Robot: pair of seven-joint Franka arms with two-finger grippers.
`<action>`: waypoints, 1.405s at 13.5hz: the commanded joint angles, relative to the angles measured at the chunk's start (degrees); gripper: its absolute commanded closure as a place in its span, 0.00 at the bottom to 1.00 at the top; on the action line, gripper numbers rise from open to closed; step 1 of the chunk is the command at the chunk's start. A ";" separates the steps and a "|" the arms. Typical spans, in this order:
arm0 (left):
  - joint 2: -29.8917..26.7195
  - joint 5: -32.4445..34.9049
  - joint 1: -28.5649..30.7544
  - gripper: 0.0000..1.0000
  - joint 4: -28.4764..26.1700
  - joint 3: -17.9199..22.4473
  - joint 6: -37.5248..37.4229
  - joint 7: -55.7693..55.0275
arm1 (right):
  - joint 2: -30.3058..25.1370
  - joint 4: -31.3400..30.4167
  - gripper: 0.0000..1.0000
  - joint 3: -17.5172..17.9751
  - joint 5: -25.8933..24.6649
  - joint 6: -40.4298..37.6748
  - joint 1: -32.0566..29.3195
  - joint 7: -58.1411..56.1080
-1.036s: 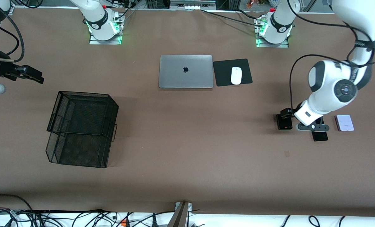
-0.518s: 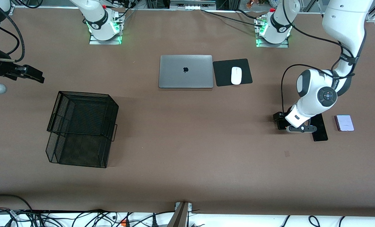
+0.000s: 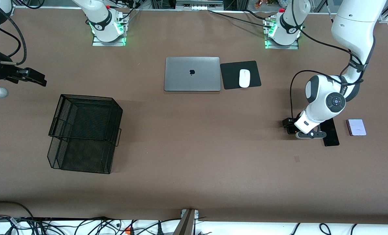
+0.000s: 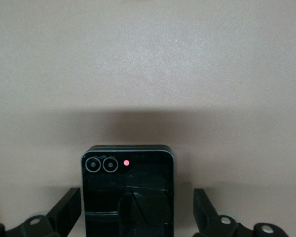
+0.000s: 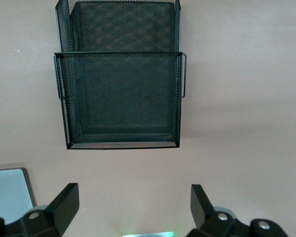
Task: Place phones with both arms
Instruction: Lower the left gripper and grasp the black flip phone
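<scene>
The left end effector [image 4: 135, 215] was low over the small squarish black phone [image 4: 128, 190] at the left arm's end of the desk [image 3: 194, 147]. In the left wrist view its two fingers [image 4: 66, 207] stood wide apart, one on each side of the phone, with a gap between each finger and the phone's edge, so nothing was gripped. The phone lay flat, twin camera lenses and a small red light showing on its top face. In the front view the left arm's wrist hid most of that phone [image 3: 290, 130]. The long slim black phone [image 3: 331, 137] lay just beside it, partly under the wrist, and the small squarish pale lilac phone [image 3: 356, 127] lay near that one, closer to the desk's end.

The right arm waited, its end effector [image 5: 133, 210] up over the right arm's end of the desk, fingers spread wide and empty. Its wrist view looked down on the black wire-mesh stacked tray [image 5: 119, 74], which stood well apart from the phones [image 3: 84, 132].

A closed grey laptop [image 3: 192, 78] lay near the middle, with a white mouse [image 3: 244, 78] on a black mouse pad [image 3: 230, 76] just beside it.
</scene>
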 commanded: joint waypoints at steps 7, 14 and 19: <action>2.27 2.03 0.49 0.00 -0.26 1.03 3.75 0.07 | -0.03 0.17 0.00 -0.07 1.08 -0.48 0.17 0.13; 0.96 1.86 0.41 0.70 0.88 0.16 -0.72 -2.73 | -0.03 0.26 0.00 -0.07 0.99 -0.13 0.17 -0.30; -0.37 1.15 -0.38 0.72 13.94 -2.74 -20.63 -2.91 | -0.03 0.35 0.00 -0.07 0.90 0.22 0.25 -0.48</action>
